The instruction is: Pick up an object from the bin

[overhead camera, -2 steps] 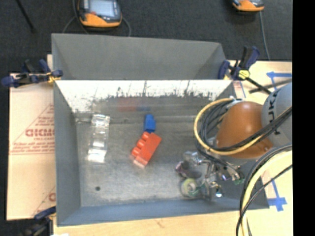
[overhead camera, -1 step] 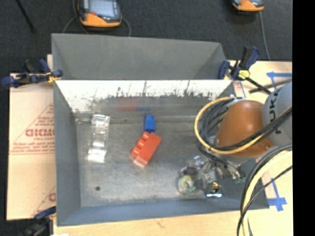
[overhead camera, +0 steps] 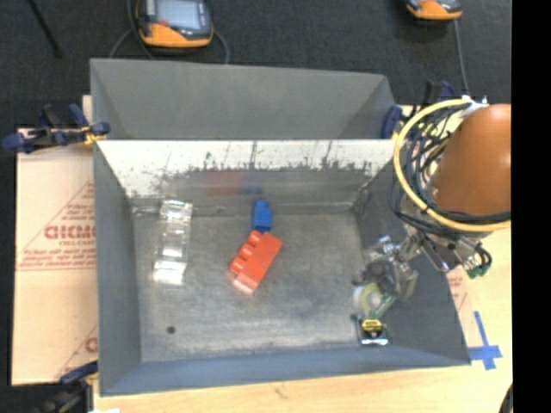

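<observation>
**Gripper low at the bin's right side, approach in hand**

The gripper [overhead camera: 385, 274] is seen low at the right end of the bin [overhead camera: 293, 318], close by the sloping right wall. Whether it is open or closed cannot be told, and nothing is seen held. Just beside it, in the near right corner, a small pale thing [overhead camera: 370, 299] and a small black-and-yellow piece [overhead camera: 372, 329] are found. The approach is judged to be the step in hand. A descent kept clear of the wall is called for next. An orange brick [overhead camera: 256, 261] and a blue block [overhead camera: 262, 215] are seen right together and a clear plastic piece [overhead camera: 171, 241] apart, nothing being blocked by them.
</observation>
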Tool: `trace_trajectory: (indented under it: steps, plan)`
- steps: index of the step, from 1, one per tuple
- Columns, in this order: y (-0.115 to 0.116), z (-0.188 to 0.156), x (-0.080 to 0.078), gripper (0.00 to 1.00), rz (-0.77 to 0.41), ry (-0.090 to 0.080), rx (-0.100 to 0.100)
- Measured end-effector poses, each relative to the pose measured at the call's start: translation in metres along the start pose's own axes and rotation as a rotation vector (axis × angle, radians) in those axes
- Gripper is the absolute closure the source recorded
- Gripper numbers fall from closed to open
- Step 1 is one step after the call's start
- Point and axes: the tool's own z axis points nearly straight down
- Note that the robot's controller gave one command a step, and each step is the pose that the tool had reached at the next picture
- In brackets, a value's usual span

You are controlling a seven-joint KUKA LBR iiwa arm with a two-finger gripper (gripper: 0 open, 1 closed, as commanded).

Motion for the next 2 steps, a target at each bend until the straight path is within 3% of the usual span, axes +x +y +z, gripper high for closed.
trace_trajectory:
  steps: [1, 2]
  plan:
    - [0.038, 0.042, -0.002, 1.0, -0.198, 0.009, -0.009]
    - [0.043, -0.03, -0.009, 1.0, -0.232, 0.0, -0.001]
